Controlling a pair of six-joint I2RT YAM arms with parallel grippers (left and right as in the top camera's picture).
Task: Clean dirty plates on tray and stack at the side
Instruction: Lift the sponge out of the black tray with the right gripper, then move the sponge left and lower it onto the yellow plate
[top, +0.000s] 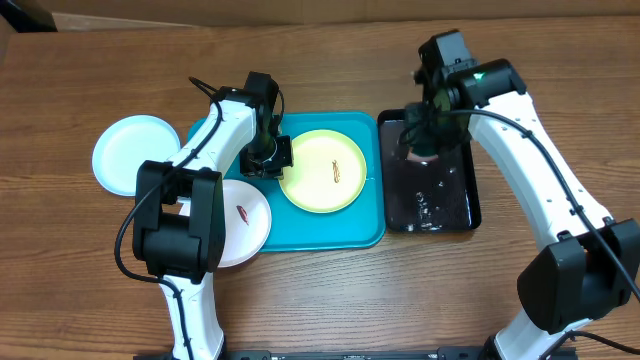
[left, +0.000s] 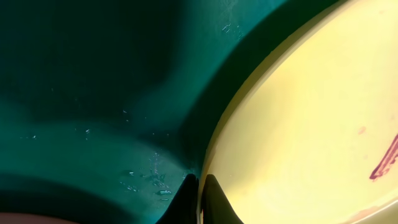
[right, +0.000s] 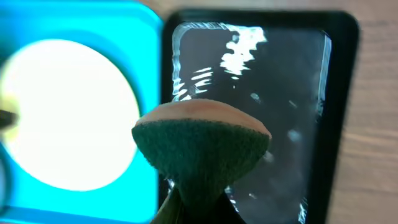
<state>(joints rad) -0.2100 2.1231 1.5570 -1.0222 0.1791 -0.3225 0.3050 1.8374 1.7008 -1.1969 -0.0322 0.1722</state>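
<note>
The yellow-green plate (top: 322, 170) lies on the turquoise tray (top: 330, 232) with a reddish-brown smear at its middle. My left gripper (top: 272, 158) is at the plate's left edge. In the left wrist view its fingertips (left: 211, 190) are shut on the yellow-green plate's (left: 311, 112) rim. A white plate (top: 245, 215) with a smear overlaps the tray's lower left edge, partly under my left arm. A pale mint plate (top: 135, 150) rests on the table at the left. My right gripper (top: 420, 140) hangs over the black tray, shut on a sponge (right: 202, 146), its green scouring side facing the camera.
A glossy black tray (top: 450, 205) holding water stands right of the turquoise tray, their sides touching. The black tray (right: 298, 93) shows ripples and reflections in the right wrist view. Bare wooden table lies in front of and behind both trays.
</note>
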